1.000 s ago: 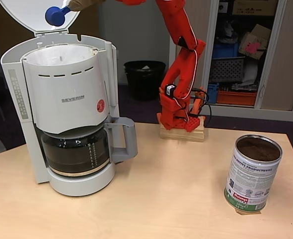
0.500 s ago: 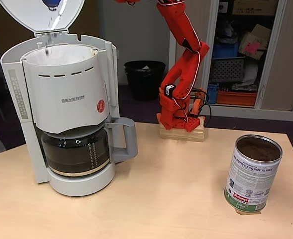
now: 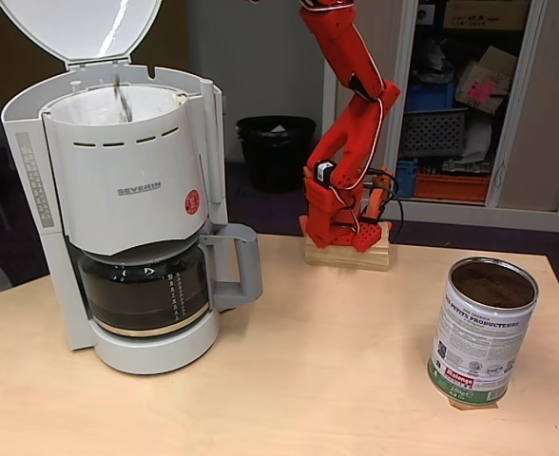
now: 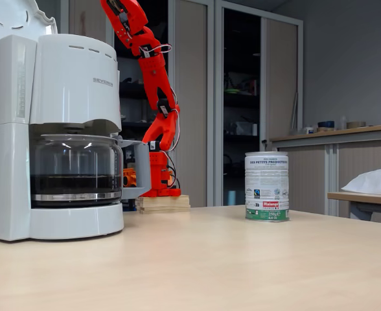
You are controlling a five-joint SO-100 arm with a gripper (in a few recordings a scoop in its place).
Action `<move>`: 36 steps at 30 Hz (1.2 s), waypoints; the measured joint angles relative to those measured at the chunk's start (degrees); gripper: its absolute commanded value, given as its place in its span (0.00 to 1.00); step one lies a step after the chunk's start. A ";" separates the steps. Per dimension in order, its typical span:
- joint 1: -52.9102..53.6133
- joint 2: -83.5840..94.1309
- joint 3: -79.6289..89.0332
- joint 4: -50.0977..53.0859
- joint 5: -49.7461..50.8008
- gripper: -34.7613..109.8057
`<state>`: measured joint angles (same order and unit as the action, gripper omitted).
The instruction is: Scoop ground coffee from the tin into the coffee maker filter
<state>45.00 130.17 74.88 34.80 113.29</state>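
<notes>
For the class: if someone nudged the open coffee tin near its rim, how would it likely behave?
The shiny cylindrical metal tin with the white label stands upright and taller than wide, so a high push might tip it. It looks nearly full of dark ground coffee, so probably fairly heavy, yet lidless, so it would spill. On the smooth wooden table it might slide.

Readable lettering on two things
SEVERIN on the coffee maker [image 3: 139, 188] front; "PETITS PRODUCTEURS" in blue on the tin [image 3: 482, 330] label, with a small red logo unreadable

Open tabletop [image 3: 337, 361] separates the coffee maker [image 3: 127, 209] at left from the tin [image 3: 482, 328] at right. The raised lid [image 3: 80, 28] stands over the coffee maker filter [image 3: 99, 100], limiting access from the far side.
</notes>
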 measured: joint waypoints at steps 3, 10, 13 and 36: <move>0.00 0.00 0.26 -1.32 1.05 0.24; 0.88 2.37 4.57 -4.66 -1.93 0.24; -0.62 5.19 8.61 -6.24 -9.67 0.24; -47.46 36.91 25.93 17.14 -87.10 0.24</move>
<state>-2.46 167.08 100.81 51.94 26.19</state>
